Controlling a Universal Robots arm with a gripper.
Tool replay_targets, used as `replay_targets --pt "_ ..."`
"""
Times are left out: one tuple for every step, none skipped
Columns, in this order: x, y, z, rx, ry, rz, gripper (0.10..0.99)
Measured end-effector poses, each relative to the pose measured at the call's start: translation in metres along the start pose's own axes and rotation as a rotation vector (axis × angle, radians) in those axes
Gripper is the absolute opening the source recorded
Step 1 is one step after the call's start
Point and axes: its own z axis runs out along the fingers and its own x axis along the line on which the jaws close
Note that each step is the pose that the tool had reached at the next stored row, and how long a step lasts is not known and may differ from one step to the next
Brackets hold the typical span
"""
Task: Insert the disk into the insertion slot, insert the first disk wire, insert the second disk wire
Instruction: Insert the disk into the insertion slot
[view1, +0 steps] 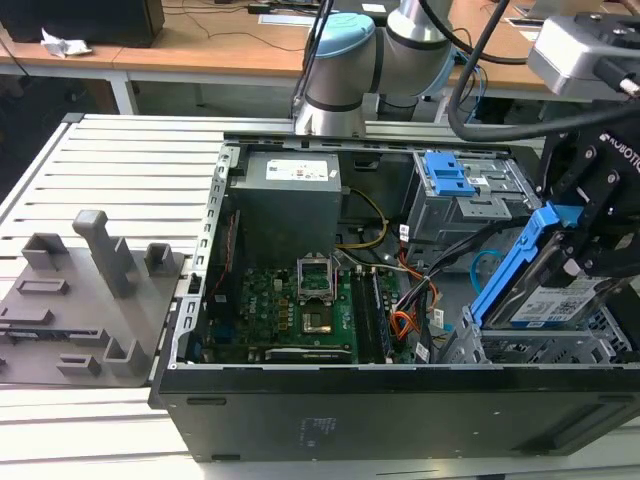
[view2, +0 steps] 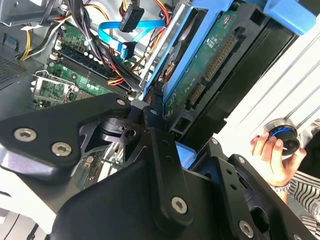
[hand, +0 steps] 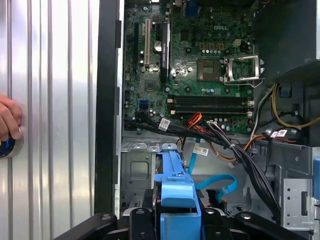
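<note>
Looking at the exterior view, we've got the claw (view1: 575, 255) clamped tight on the disk (view1: 556, 303), gripping it by its blue caddy (view1: 510, 265). The disk hangs tilted at the exterior view's right end of the open computer case (view1: 350, 415), with the caddy end up high and the labelled end dipping toward the insertion slot (view1: 545, 348). We can't tell if that lower edge is touching the metal, but the drive is clearly not lying flat in the bay.

In the second wrist view the black fingers (view2: 159, 145) press against the caddy, and the disk's green underside faces the camera. In the first wrist view the caddy sits right over the grey slot.

The second disk wire (view1: 486, 266) curls in a light-blue loop inside the case just beside the slot, apart from the disk. The first disk wire (view1: 403, 323) lies between the motherboard (view1: 290, 300) and the slot, also apart from the disk.

Off to the side, a person's hand (view2: 272, 157) rests on a round knob (view2: 282, 137), out on the slatted worktop (view1: 120, 160) next to the case
</note>
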Motion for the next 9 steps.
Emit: replay_targets --pt "0.0 -0.0001 0.002 0.0 0.0001 0.0 0.365" --pt "0.0 -0.0002 0.0051 0.0 0.0 0.0 0.365" --pt "0.0 -0.0003 0.0074 0.0 -0.0001 0.0 0.365" --pt "-0.0001 -0.0003 0.009 0.0 0.0 0.0 0.365" --pt "-0.0001 -0.0004 0.0114 0.0 0.0 0.0 0.365" --pt "-0.0001 -0.0006 0.0149 0.0 0.0 0.0 0.365" --pt "-0.0001 -0.0006 0.0161 0.0 0.0 0.0 0.365" --pt "-0.0001 -0.0007 0.0171 0.0 0.0001 0.0 0.365" --pt "-0.0001 -0.0007 0.0175 0.0 0.0002 0.0 0.365"
